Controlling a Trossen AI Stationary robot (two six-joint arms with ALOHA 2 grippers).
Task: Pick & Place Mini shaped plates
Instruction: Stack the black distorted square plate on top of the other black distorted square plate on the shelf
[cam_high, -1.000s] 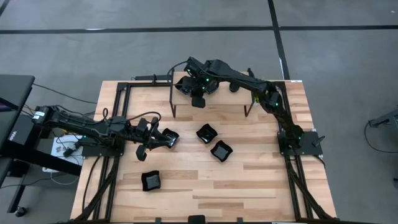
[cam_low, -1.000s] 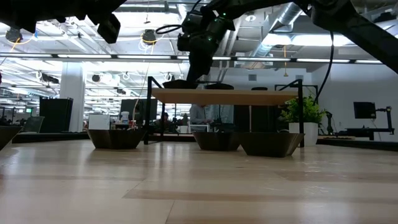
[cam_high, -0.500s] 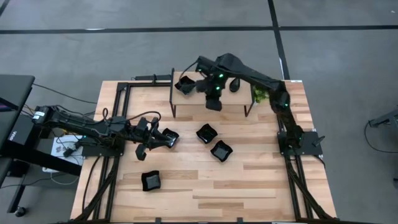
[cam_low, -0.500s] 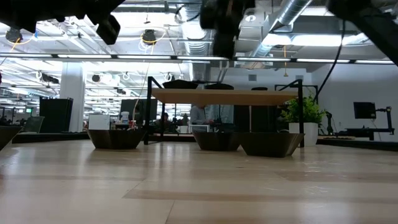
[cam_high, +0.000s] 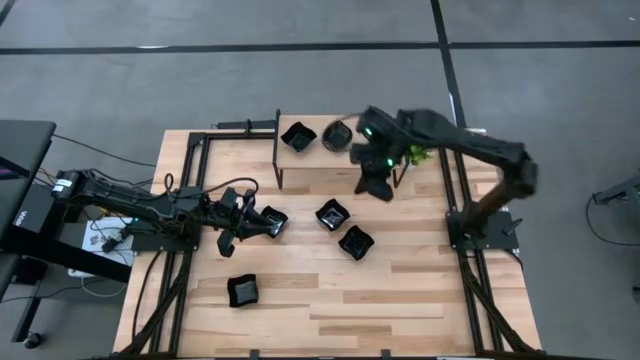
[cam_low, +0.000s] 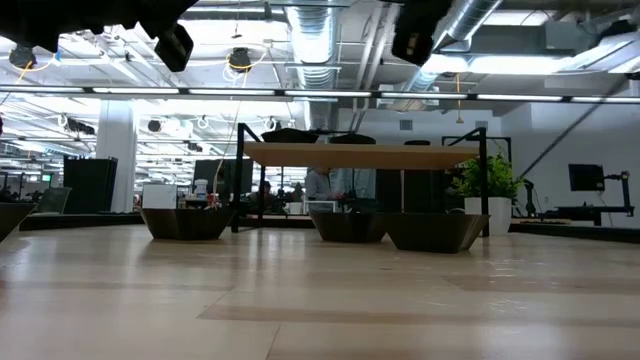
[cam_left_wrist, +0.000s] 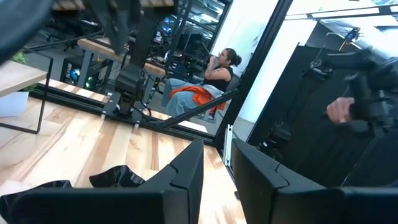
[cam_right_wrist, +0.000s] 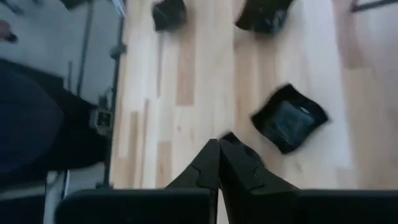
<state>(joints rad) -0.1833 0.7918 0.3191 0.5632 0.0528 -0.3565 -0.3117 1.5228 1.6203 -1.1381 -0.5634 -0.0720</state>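
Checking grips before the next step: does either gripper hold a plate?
The left gripper is part open and empty, above the table. The right gripper is shut, empty.

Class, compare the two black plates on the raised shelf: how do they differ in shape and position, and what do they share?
The left plate on the shelf is squarish with wavy, pointed corners; the right plate is rounder. The left plate sits nearer the shelf's left end; the right plate sits nearer its middle, closer to the right gripper. Both are small, glossy black, and rest apart from each other.
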